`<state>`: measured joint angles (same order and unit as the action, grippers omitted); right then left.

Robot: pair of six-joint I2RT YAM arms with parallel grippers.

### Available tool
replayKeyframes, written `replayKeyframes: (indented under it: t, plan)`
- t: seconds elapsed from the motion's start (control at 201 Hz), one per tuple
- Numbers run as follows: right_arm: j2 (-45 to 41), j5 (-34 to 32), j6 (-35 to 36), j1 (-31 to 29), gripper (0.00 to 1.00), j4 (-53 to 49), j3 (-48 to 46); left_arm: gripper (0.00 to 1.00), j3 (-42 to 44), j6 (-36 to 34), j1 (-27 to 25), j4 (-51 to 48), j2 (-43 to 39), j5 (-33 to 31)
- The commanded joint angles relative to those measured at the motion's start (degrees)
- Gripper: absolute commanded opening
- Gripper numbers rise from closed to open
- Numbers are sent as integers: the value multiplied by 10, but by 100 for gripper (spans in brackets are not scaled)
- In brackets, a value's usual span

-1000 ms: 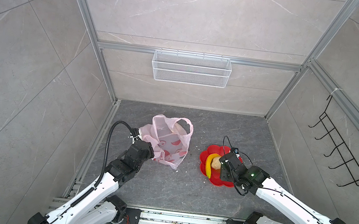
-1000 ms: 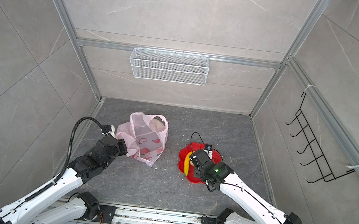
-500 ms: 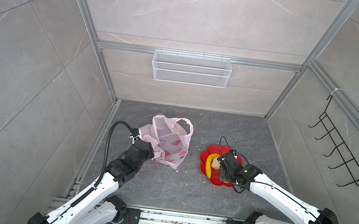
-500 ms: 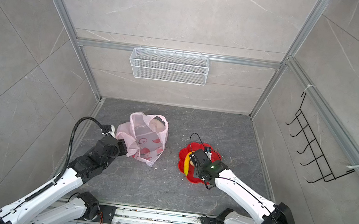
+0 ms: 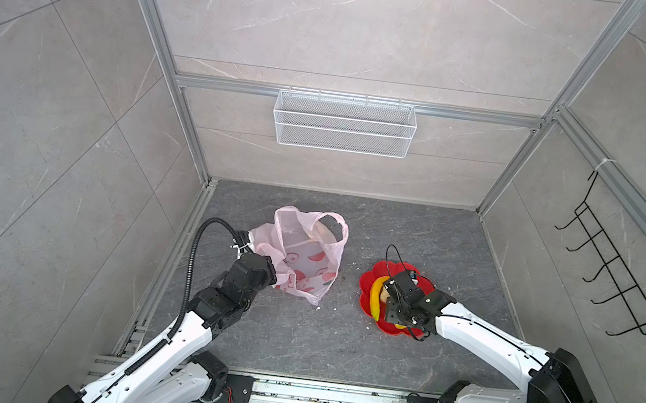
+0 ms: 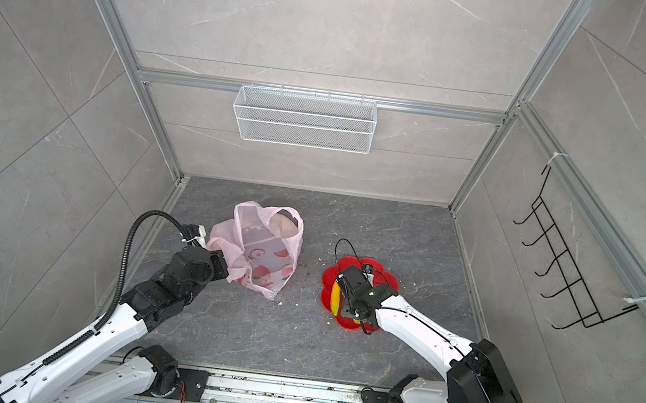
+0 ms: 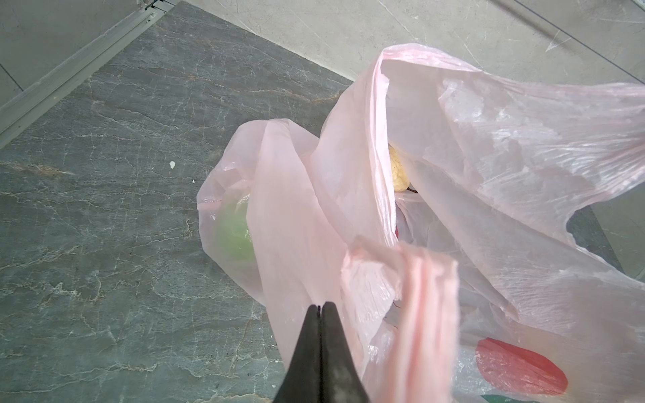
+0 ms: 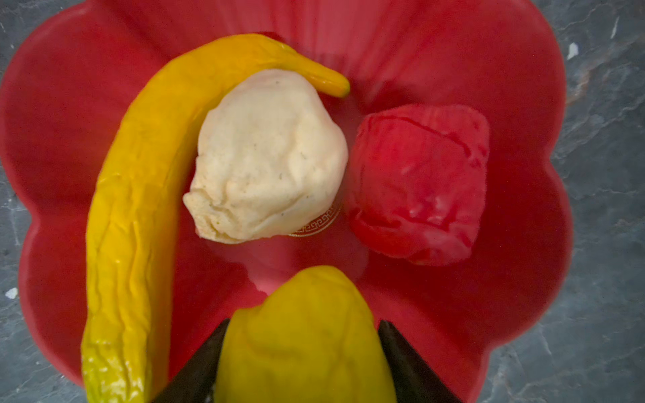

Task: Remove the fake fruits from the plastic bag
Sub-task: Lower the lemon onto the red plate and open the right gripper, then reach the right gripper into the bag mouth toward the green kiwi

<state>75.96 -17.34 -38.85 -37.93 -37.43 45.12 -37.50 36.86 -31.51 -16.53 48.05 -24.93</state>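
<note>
Between right gripper jaws, above red flower-shaped plastic dish: yellow lumpy plastic fruit, clamped. At left gripper pressed-together tips: thin translucent pale-pink plastic bag, pinched.

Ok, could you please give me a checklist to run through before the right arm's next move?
1. Grip of left gripper on plastic bag: ok.
2. Position of right gripper over red dish: ok.
3. Release of yellow lumpy fruit: not ok, pinched between both fingers.
4. Dish spot under it free: cannot tell, hidden.
5. Dish holds banana, beige piece, red fruit: ok.
6. Bag emptied: not ok, green ball and second beige piece show inside.
</note>
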Motion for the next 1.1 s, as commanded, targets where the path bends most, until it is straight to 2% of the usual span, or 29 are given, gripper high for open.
replayKeyframes:
  t: [0.0,0.478,0.747,0.891,0.985,1.095]
  plan:
    - [15,6,-5,4,65,14,-9,0,-8,-8,1,-1,-11,-8]
    - [33,5,-10,8,79,3,9,0,-7,-7,0,-20,-29,-15]
    - [-29,4,44,7,79,-111,145,0,-18,-15,0,-28,-22,-9]
    - [-32,52,84,3,76,-119,219,0,-24,-15,0,-55,-27,-2]
    - [-18,72,98,-35,73,-89,256,0,-24,-17,0,-77,-39,-6]
    - [40,23,114,-128,72,-96,342,0,-21,-15,0,-103,-58,-15]
